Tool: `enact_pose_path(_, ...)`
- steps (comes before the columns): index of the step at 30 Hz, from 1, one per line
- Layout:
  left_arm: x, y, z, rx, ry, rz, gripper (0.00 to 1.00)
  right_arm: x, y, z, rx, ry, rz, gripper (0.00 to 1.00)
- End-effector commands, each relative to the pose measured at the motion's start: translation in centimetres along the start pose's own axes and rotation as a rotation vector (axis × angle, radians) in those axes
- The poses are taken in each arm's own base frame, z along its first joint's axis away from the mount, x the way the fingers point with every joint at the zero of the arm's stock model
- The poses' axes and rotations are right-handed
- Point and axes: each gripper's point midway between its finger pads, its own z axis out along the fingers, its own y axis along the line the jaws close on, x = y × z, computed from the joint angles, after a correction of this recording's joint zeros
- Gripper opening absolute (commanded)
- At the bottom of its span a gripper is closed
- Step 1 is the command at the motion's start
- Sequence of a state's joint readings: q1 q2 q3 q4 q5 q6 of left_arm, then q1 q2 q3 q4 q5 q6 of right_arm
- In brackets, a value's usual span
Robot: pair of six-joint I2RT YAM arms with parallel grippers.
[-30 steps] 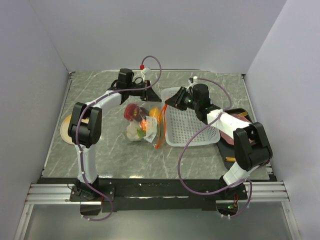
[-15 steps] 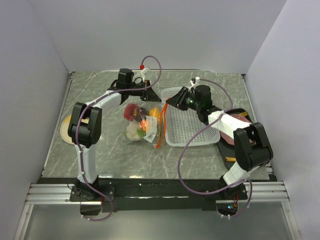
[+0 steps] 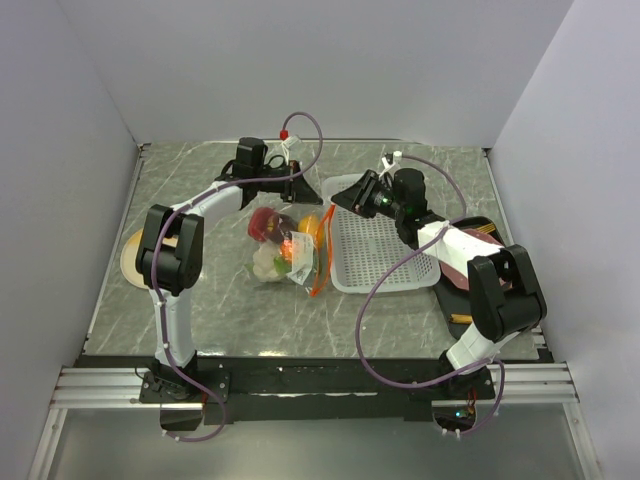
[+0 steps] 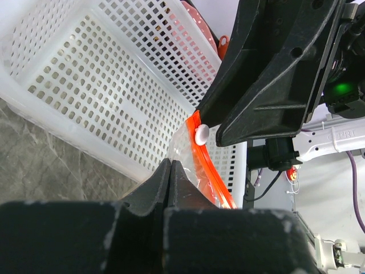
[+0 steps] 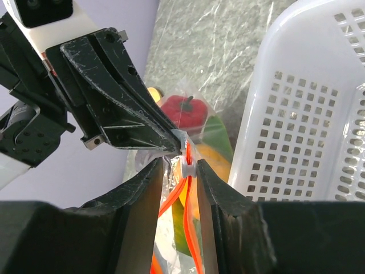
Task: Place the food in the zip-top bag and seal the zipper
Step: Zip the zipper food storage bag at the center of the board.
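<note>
Precariously straddles the slider [image 5: 189,166] on the zipper [image 4: 212,174].
Clamps zip-top bag [image 3: 290,255] corner in left gripper [image 4: 171,165] beside basket [image 5: 296,131], food [image 5: 185,111] inside; holds right gripper [image 5: 178,168] jaws slack around slider, may slip off, leaving it unsealed.

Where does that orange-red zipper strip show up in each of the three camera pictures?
Top external: the zipper runs along the zip-top bag's right edge, beside the white basket.
Left wrist: centre, just beyond the shut left gripper, the basket behind it.
Right wrist: bottom centre, between the fingers of the open right gripper.
Shared landmark: the white basket, in all three.
</note>
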State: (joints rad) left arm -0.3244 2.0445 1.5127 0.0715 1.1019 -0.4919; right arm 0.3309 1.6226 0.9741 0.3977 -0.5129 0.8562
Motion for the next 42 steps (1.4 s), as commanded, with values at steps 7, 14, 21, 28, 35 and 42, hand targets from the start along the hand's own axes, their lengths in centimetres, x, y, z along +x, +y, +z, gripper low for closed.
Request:
enact_pose_path(7, -1.6, -2.3, -0.5, 0.045, -0.027, 0.080, 0.01, -0.8, -0.1, 0.4, 0.002, -0.012, -0.013, 0.38)
enact_pose_path(14, -1.6, -2.3, -0.6, 0.047, -0.024, 0.082, 0.01, -0.9, -0.1, 0.5, -0.006, -0.013, -0.021, 0.34)
enact_pose_path(21, -1.6, -2.4, -0.6, 0.048, -0.029, 0.079, 0.01, -0.8, -0.1, 0.7, -0.018, 0.002, -0.016, 0.28)
enact_pose_path(28, -1.7, -2.3, -0.5, 0.055, -0.026, 0.074, 0.01, -0.7, 0.5, 0.6, -0.041, -0.003, -0.026, 0.08)
enact_pose_path(35, -2.1, -2.2, -0.3, 0.059, -0.020, 0.077, 0.19, -0.9, 1.1, 0.4, -0.063, 0.002, -0.055, 0.05)
enact_pose_path(42, -3.0, -3.2, -0.1, 0.120, -0.020, 0.085, 0.33, -0.8, 1.4, 0.2, -0.074, 0.006, -0.071, 0.04)
